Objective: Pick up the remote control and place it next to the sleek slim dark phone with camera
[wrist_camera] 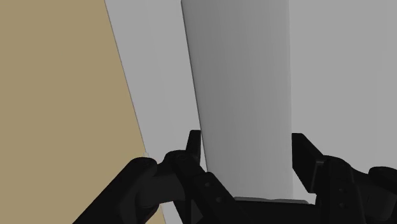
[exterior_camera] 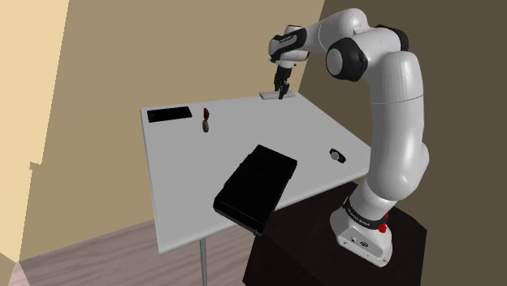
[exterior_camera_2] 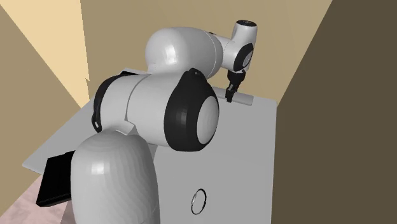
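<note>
One remote (exterior_camera: 266,96), one phone (exterior_camera: 169,114), one table (exterior_camera: 244,134)

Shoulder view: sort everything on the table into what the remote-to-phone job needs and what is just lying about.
Part of the job:
- flat pale grey remote control
- slim black phone
- black gripper, closed on the remote

Just lying about:
- large flat black box
- small dark red object
- small dark ring
</note>
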Available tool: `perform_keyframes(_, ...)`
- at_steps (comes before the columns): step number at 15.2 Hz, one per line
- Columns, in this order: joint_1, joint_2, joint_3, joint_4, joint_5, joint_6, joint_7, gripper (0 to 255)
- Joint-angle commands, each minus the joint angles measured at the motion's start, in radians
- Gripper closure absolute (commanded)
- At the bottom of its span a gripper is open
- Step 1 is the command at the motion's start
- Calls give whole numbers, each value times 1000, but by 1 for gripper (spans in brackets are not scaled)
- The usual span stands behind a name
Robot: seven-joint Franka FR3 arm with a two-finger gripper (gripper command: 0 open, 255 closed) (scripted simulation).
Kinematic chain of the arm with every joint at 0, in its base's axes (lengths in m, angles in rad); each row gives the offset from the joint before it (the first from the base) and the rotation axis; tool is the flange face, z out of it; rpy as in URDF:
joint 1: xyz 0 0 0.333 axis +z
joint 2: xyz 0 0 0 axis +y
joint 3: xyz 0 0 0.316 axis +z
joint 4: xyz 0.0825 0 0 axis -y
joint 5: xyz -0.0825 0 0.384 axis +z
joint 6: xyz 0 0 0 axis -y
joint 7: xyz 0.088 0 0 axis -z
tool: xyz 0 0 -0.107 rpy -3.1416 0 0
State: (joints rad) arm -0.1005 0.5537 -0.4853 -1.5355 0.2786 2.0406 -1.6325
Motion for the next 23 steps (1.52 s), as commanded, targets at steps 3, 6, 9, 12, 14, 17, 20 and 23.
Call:
perform_keyframes(3,3,-19,-6,27,-11,-44,9,255)
perform_keyframes(6,3,-30,-10,50,-18,-77,14,255)
perform_keyframes(9,3,-40,-14,74,-24,-109,18,255)
perform_keyframes(12,64,-76,-7,23,-43,-89,81,255)
perform_keyframes(14,103,-95,-2,-3,-55,-79,123,255)
perform_keyframes(17,158,-118,9,-32,-70,-68,188,255)
perform_keyframes(20,210,-132,22,-48,-82,-62,253,255)
perform_keyframes(23,258,-138,37,-53,-92,-61,317,255)
